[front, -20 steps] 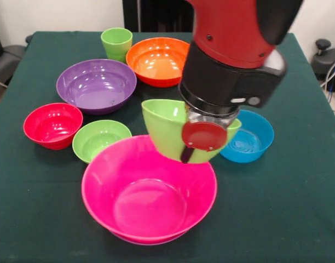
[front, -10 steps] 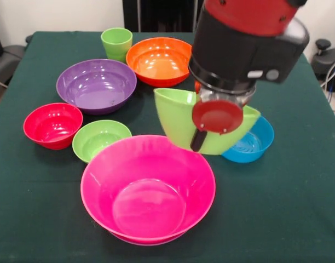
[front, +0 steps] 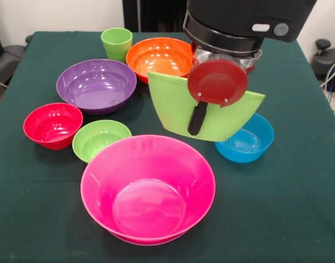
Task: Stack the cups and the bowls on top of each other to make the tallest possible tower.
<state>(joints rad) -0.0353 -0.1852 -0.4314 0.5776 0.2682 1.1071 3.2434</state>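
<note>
My gripper (front: 200,119) is shut on the rim of the large lime green bowl (front: 233,118). It holds the bowl tilted in the air, above the far right edge of the huge pink bowl (front: 148,189). One black finger (front: 197,118) shows on the bowl's outer wall. A large purple bowl (front: 96,85), a large orange bowl (front: 156,59), a small red bowl (front: 52,125), a small lime green bowl (front: 100,139) and a small blue bowl (front: 247,143) sit apart on the table. The light green cup (front: 116,43) stands at the back. The orange cup is out of view.
The dark green table (front: 288,208) runs to its edges at left and right. The arm's black wrist (front: 244,22) fills the top right and hides the table behind it.
The gripper has risen with the large lime green bowl and shifted slightly right, away from the pink bowl's rim. The other bowls have not moved.
</note>
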